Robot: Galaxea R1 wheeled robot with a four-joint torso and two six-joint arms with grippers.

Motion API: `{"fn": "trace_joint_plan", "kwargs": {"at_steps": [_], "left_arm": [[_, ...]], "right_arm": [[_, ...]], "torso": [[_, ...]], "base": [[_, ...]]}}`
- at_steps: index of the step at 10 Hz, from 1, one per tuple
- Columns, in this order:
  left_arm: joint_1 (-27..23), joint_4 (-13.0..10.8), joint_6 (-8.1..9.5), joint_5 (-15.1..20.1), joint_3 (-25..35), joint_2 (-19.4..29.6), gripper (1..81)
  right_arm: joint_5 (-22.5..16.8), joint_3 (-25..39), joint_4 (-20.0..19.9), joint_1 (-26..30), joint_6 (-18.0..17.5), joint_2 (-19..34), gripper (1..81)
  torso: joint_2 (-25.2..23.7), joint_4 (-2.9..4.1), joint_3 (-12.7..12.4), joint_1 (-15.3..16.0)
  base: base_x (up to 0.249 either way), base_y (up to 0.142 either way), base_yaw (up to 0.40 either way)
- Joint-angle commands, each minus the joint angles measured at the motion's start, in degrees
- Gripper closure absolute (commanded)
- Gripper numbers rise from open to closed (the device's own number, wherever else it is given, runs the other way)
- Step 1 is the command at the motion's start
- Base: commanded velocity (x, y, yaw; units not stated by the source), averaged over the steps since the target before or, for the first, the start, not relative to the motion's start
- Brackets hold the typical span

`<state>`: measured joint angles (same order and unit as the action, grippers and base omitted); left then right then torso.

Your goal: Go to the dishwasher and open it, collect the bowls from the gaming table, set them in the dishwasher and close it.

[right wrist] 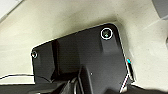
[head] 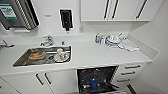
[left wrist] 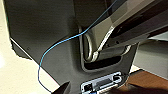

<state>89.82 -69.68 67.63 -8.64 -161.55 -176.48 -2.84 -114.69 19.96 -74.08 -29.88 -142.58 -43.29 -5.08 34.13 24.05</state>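
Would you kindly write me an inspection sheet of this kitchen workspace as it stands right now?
Surface: white countertop with an inset steel sink.
Job's things: dishwasher stands open, dark inside, with something blue in it; too blurred to name.
Clutter: dishes in the sink; an orange item among them; bottles and crockery at the counter's back.
Grippers: fingers cannot be made out in the wrist views.
Cables: thin blue wire loops across the left wrist view.
Surroundings: white wall cupboards, drawers, wall dispenser, tap.
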Motion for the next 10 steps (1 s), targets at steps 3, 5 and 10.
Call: {"fn": "trace_joint_plan", "kwargs": {"at_steps": [3, 5, 10], "left_arm": [[0.5, -0.7, -0.22, 2.5, 0.1, 0.3, 1.0], [0.8, -0.7, -0.22, 2.6, 0.1, 0.3, 1.0], [0.8, -0.8, -0.13, 2.6, 0.1, 0.6, 1.0]], "right_arm": [[-0.1, -0.7, -3.2, 12.2, -12.2, 0.6, 1.0], [-0.2, -0.8, -3.2, 15.7, -15.9, 0.0, 1.0], [0.3, -4.0, -3.3, 20.0, -22.1, -3.0, 1.0]], "torso": [[-9.7, 0.0, 0.0, 6.1], [-14.0, 0.0, 0.0, 8.8], [-17.5, 0.0, -0.1, 10.9]], "base": [[0.0, 0.0, 0.0], [0.0, 0.0, 0.0], [0.0, 0.0, 0.0]]}}
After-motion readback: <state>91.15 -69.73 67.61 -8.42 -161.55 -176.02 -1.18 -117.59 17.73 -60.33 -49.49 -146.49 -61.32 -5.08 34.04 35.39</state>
